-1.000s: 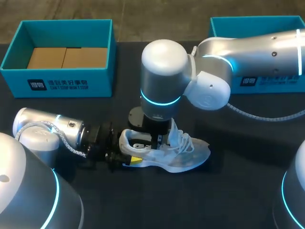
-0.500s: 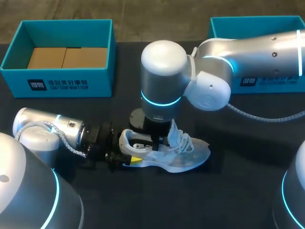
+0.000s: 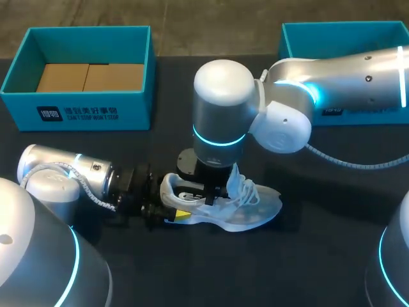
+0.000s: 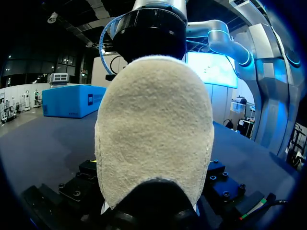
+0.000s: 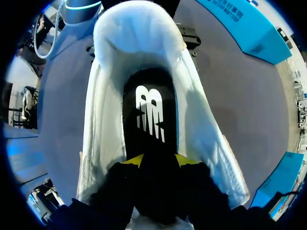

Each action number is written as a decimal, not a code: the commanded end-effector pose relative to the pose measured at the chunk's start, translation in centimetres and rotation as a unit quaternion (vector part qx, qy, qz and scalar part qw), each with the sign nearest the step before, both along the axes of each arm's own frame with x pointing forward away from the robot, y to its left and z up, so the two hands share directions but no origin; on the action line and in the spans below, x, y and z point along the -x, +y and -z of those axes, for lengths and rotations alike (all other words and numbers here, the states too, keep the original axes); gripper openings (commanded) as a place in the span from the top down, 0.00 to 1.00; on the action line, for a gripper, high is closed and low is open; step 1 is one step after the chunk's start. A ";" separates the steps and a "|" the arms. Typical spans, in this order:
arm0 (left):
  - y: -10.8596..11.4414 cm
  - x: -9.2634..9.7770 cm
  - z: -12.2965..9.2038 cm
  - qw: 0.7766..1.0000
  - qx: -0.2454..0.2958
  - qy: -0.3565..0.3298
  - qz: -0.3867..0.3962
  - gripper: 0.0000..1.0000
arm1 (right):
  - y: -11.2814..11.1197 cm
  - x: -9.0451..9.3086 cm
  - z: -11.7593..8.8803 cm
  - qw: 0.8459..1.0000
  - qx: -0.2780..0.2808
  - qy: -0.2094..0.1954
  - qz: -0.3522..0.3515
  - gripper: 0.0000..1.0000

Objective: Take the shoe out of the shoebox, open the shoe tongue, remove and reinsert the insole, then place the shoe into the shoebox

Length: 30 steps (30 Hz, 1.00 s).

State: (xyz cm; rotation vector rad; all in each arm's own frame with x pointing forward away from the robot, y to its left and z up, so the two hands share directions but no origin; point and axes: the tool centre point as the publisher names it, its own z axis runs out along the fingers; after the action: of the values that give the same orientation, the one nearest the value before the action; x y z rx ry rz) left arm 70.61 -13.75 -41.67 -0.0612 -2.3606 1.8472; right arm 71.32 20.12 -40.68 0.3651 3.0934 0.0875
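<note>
— Where is the shoe?
— The white shoe lies on its sole on the dark table, toe towards the right arm's side. It is outside both boxes.
— And the right end effector?
— It comes straight down into the shoe's opening, just behind the laces. In its own wrist view its fingers stand narrow, one on each side of the black insole. They pinch the insole between them, while its heel part lies inside the shoe.
— The left end effector?
— It lies low on the table, right at the shoe's heel. Its wrist view is filled by the fuzzy cream heel, so I cannot tell whether it grips.
— The boxes?
— One blue box stands well beyond the shoe on the left arm's side, open, with a brown cardboard floor. The second blue box stands beyond the shoe on the other side, partly hidden by the right arm.
</note>
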 end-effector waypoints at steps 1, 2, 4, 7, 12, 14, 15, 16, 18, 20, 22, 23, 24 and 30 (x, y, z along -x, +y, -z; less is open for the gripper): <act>0.0 0.0 0.3 1.000 -0.001 0.000 0.000 1.00 | -0.1 0.0 2.2 1.000 -0.007 0.021 -0.009 0.60; 0.0 0.0 0.3 1.000 -0.001 0.000 0.000 1.00 | 0.0 0.0 2.5 0.999 -0.006 0.029 -0.013 0.59; 0.0 0.0 0.3 1.000 -0.001 0.000 0.000 1.00 | 0.3 0.0 3.1 0.999 -0.002 0.043 -0.014 0.58; 0.0 0.0 0.3 1.000 -0.001 0.000 0.000 1.00 | 0.4 0.1 3.6 0.998 -0.002 0.057 -0.014 0.57; 0.0 0.0 0.3 1.000 -0.001 0.000 0.000 1.00 | 0.7 0.6 4.2 0.996 0.000 0.088 -0.017 0.59; 0.0 0.0 0.3 1.000 -0.001 0.000 0.000 1.00 | 0.8 1.0 4.6 0.995 0.003 0.100 -0.020 0.60; 0.0 0.0 0.3 1.000 -0.001 0.000 0.000 1.00 | 0.8 1.3 4.8 0.994 0.005 0.110 -0.019 0.61; 0.0 0.0 0.3 1.000 -0.001 0.000 0.000 1.00 | 0.9 1.5 4.9 0.993 0.008 0.114 -0.021 0.62; 0.0 0.0 0.3 1.000 -0.001 0.000 0.000 1.00 | 1.2 2.0 5.1 0.992 0.011 0.126 -0.024 0.63; 0.0 0.0 0.3 1.000 -0.001 0.000 0.000 1.00 | 1.3 2.5 5.2 0.990 0.010 0.136 -0.027 0.65; 0.0 0.0 0.3 1.000 -0.001 0.000 0.000 1.00 | 1.3 2.8 5.6 0.988 0.014 0.149 -0.028 0.68; 0.0 0.0 0.3 1.000 -0.001 0.000 0.000 1.00 | 1.4 3.0 5.7 0.987 0.014 0.155 -0.027 0.69; 0.0 0.0 0.3 1.000 -0.001 0.000 0.000 1.00 | 1.4 3.2 5.9 0.987 0.015 0.161 -0.027 0.73; 0.0 0.0 0.3 1.000 -0.001 0.000 0.000 1.00 | 0.9 4.1 5.7 0.987 -0.003 0.161 -0.012 1.00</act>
State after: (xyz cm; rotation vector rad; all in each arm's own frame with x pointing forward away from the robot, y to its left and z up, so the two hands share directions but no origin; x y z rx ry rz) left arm 70.56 -13.68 -41.73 -0.0620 -2.3607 1.8468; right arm 69.57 20.72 -40.67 0.3660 3.4242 0.0159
